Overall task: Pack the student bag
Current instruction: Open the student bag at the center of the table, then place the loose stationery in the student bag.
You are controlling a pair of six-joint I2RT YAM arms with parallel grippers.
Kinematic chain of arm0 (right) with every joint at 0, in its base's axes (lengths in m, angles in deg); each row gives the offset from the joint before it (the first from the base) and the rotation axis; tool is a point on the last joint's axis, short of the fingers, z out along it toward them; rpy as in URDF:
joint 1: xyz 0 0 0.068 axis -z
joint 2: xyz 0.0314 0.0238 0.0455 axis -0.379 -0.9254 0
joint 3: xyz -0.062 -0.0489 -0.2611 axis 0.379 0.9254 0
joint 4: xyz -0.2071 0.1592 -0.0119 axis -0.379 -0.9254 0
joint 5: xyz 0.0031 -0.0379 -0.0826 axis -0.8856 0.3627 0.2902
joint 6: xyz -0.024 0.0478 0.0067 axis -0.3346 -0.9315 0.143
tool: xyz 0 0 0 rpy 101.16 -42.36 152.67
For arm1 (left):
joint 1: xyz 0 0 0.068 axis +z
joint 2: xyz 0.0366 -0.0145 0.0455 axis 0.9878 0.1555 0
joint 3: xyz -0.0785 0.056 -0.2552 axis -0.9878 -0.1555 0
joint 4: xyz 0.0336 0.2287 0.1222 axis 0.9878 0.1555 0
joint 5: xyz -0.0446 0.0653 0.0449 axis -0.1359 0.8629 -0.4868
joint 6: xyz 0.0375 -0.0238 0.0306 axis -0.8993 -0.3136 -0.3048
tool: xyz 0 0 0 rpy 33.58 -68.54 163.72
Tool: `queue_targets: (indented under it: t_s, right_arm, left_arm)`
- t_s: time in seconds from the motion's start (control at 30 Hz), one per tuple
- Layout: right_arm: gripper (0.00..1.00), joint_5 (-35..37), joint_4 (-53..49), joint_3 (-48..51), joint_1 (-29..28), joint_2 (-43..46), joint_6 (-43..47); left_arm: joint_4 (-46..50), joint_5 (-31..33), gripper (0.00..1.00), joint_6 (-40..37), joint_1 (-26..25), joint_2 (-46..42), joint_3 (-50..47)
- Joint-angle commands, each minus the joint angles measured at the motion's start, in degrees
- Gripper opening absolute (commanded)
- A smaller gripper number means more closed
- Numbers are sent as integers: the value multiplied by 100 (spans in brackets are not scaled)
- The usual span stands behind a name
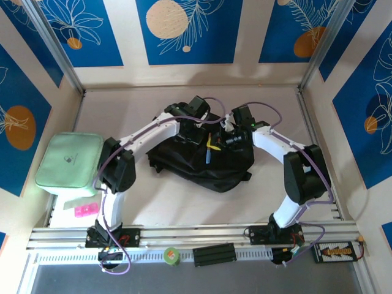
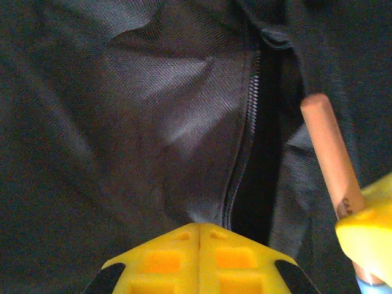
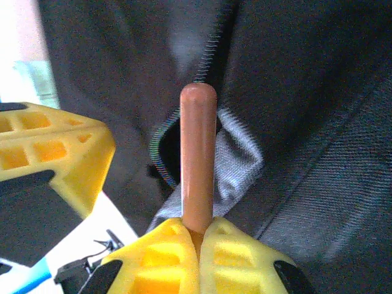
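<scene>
The black student bag (image 1: 202, 160) lies in the middle of the table. Its zipper opening (image 2: 269, 147) gapes as a dark slit. My left gripper (image 2: 200, 228) is shut, pinching the bag's fabric just left of the zipper teeth. My right gripper (image 3: 199, 231) is shut on a brown pen (image 3: 198, 153), whose rounded tip points at the opening (image 3: 166, 153). In the left wrist view the pen (image 2: 327, 153) slants beside the slit at the right. Both grippers, left (image 1: 197, 133) and right (image 1: 228, 139), sit close together over the bag's far side.
A mint-green padded pouch (image 1: 69, 160) rests at the left on a white sheet, with a small pink item (image 1: 86, 211) in front of it. A green tape roll (image 1: 172, 255) and a black block (image 1: 214, 253) sit on the front rail. Walls enclose the table.
</scene>
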Motion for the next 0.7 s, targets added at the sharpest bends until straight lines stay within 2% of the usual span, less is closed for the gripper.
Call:
queue_targets:
  t_s: [0.0, 0.2, 0.3, 0.4, 0.67]
  right_arm:
    - [0, -585, -45, 6, -32, 40, 399]
    - [0, -360, -278, -150, -121, -316, 274]
    - [0, -471, -457, -321, -148, -516, 408]
    - [0, -537, -1011, -718, -226, -869, 791]
    - [0, -298, -1534, -967, -261, -1293, 954]
  left_arm:
    - [-387, -320, 0, -67, 46, -525, -323]
    - [-628, -244, 0, 3, 48, -684, -662]
    - [-607, -118, 1, 89, 49, -667, -741]
    - [-654, -34, 10, 240, 50, -716, -877]
    - [-977, -167, 16, 797, 90, -1031, -1558]
